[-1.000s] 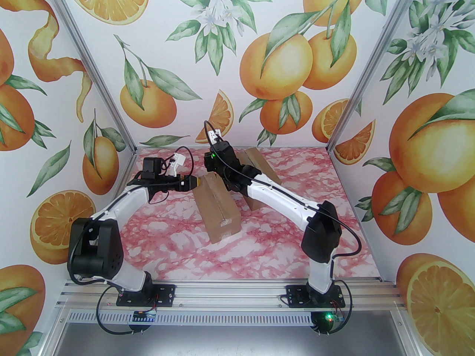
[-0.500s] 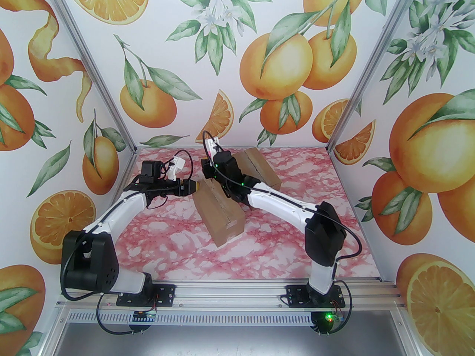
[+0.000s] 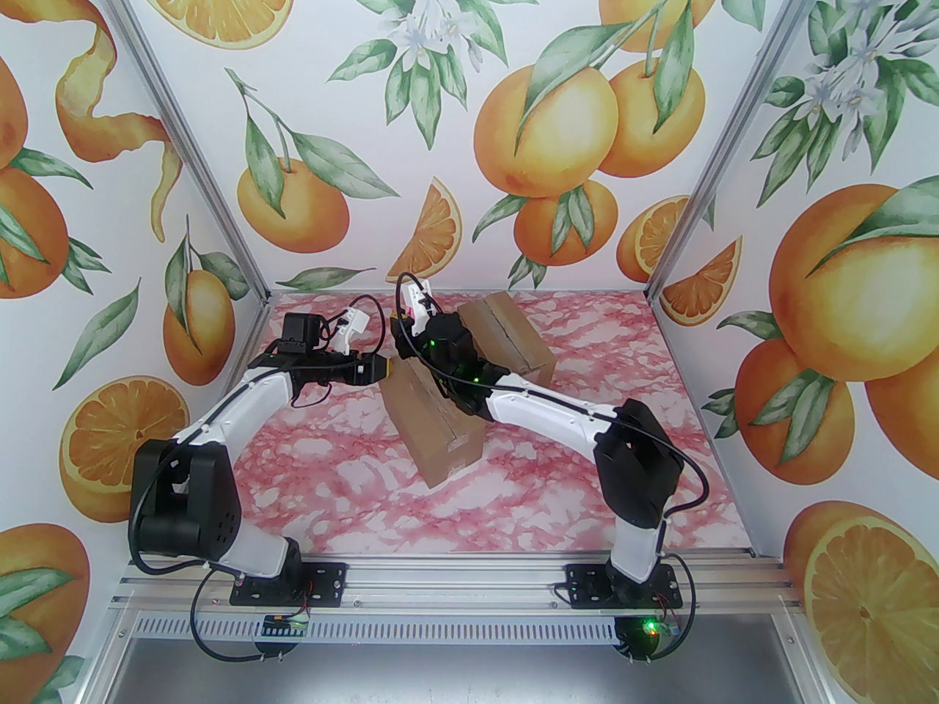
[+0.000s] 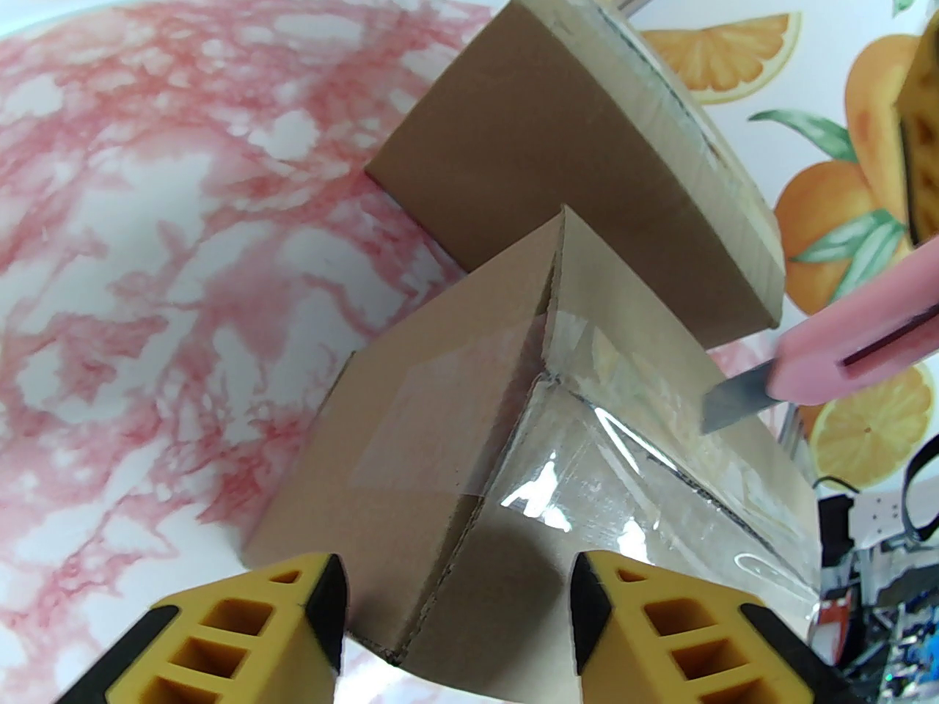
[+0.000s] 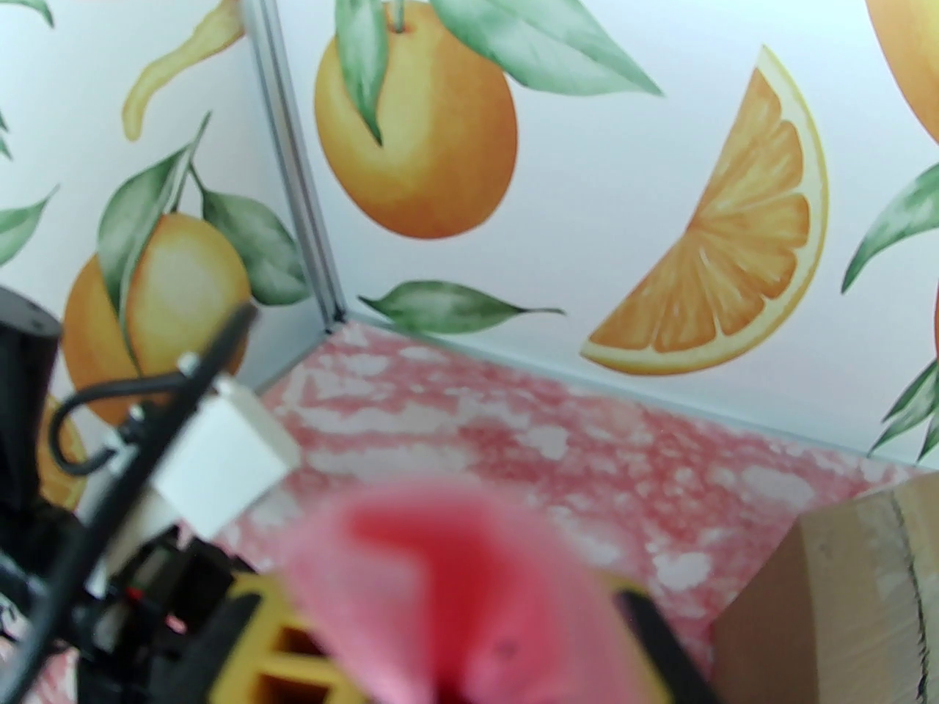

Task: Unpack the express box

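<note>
Lying in the middle of the pink-veined bench, the express box runs lengthwise from near to far, its top seam under clear tape. A second cardboard box sits just behind it to the far right; whether the two touch cannot be told.

From the near-left base the left arm rises, bends at the elbow and stretches its forearm rightward, roughly level, to the express box's far-left end. The left tool has its yellow fingers apart with the box's end corner between them. Contact with the cardboard is unclear.

The right arm leans from the near-right base leftward and away, crossing above the express box and covering part of its top in the overhead view. The right tool is clamped on a pink utility knife, whose blade is extended, its tip at the taped top near the box's far end.
</note>
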